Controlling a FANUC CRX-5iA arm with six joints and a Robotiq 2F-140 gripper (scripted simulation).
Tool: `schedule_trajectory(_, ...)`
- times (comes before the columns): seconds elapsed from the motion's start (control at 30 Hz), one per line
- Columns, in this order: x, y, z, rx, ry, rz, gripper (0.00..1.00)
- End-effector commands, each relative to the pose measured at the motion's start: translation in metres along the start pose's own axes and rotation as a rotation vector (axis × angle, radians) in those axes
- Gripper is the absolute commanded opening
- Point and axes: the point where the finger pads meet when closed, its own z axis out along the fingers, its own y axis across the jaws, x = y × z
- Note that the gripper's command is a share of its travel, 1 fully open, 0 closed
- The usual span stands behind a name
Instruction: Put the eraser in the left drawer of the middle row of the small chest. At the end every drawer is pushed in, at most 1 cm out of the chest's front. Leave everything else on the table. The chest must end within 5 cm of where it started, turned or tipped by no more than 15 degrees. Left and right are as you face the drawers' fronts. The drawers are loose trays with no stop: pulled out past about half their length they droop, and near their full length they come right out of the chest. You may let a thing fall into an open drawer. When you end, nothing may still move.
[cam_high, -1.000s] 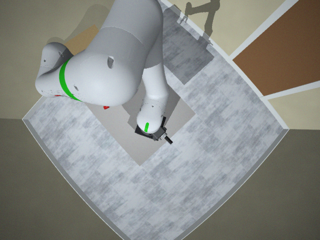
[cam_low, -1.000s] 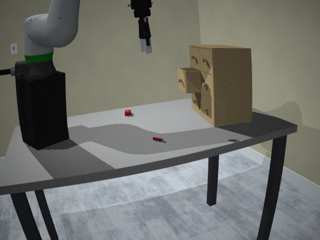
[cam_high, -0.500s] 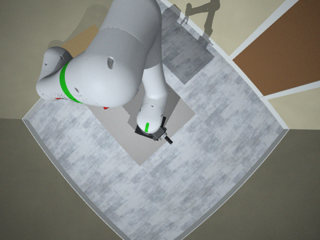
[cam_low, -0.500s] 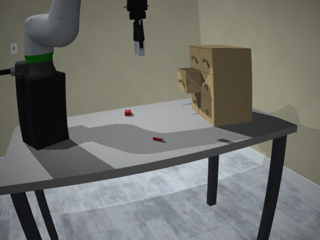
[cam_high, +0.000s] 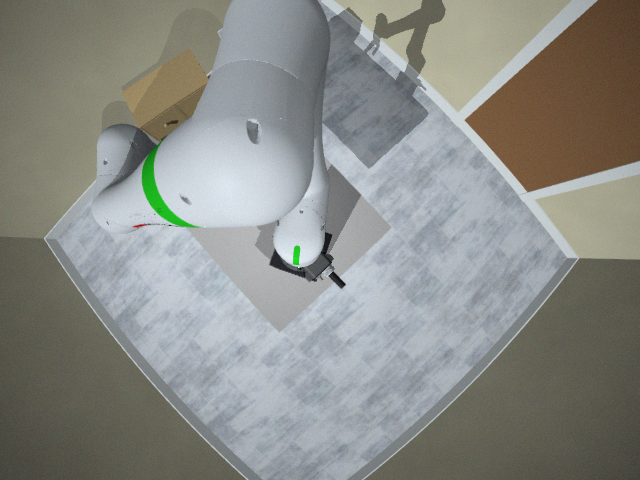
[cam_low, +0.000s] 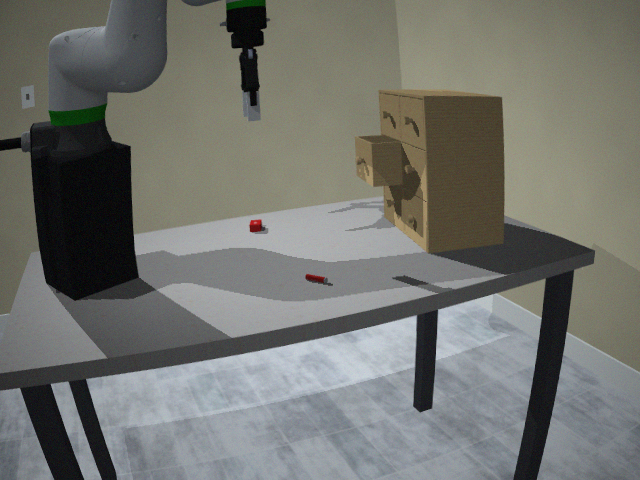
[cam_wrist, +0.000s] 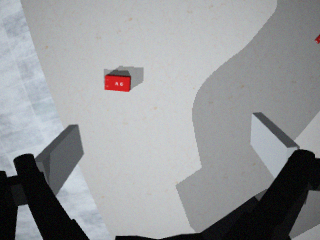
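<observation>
Eraser (cam_wrist: 118, 82), small red block, lies flat on the desk (cam_low: 361, 248), well below the jaws and a bit off their centre line, toward the upper left in the wrist view. Gripper (cam_low: 251, 105) hangs high, pointing down, jaws spread fully, gripping nothing. A red pen-like item (cam_low: 315, 279) lies on the desk further off to the side. The small chest (cam_low: 454, 170) stands well away from the jaws, its middle-row left drawer (cam_low: 376, 160) pulled out, apparently near half its length. Risks: descending off-centre could nudge the eraser or pinch only a corner so it slips; bumping the loose drawer could make it droop or drop out.
</observation>
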Motion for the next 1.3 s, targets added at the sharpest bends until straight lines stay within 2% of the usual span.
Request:
schedule_trajectory(0.0, 0.001, 0.000, 0.001, 0.000, 0.012, 0.000, 1.00)
schedule_trajectory(0.3, 0.006, 0.000, 0.005, 0.000, 0.067, 0.001, 1.00)
schedule_trajectory(0.6, 0.015, 0.000, 0.015, 0.000, 0.187, 0.000, 1.00)
schedule_trajectory(0.67, 0.015, 0.000, 0.015, 0.000, 0.187, 0.000, 1.00)
schedule_trajectory(1.17, 0.034, 0.000, 0.032, -0.001, 0.402, 0.001, 1.00)
schedule_trajectory(1.27, 0.035, 0.000, 0.033, -0.001, 0.414, 0.001, 1.00)
